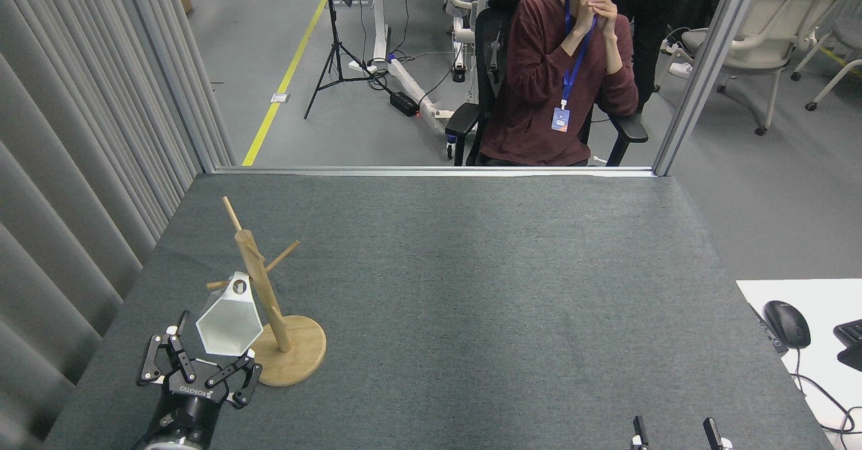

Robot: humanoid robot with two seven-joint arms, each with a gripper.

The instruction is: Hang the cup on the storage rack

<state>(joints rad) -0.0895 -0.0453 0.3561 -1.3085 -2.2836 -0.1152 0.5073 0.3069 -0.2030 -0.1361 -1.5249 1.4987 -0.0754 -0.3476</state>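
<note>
Table-edge right gripper (677, 433), mostly cut off.

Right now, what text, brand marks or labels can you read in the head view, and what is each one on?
"ROBOTIQ", seen upside down, on the body of the left tool.
Badge on the seated person's blue lanyard: print too small to read.
Cup and storage rack: no markings visible.
Mouse on the side desk: no readable mark.

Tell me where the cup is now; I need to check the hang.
In the head view, the cup is at the table's near left, against the storage rack post with its tab handle at a left peg, just above the left gripper.
</note>
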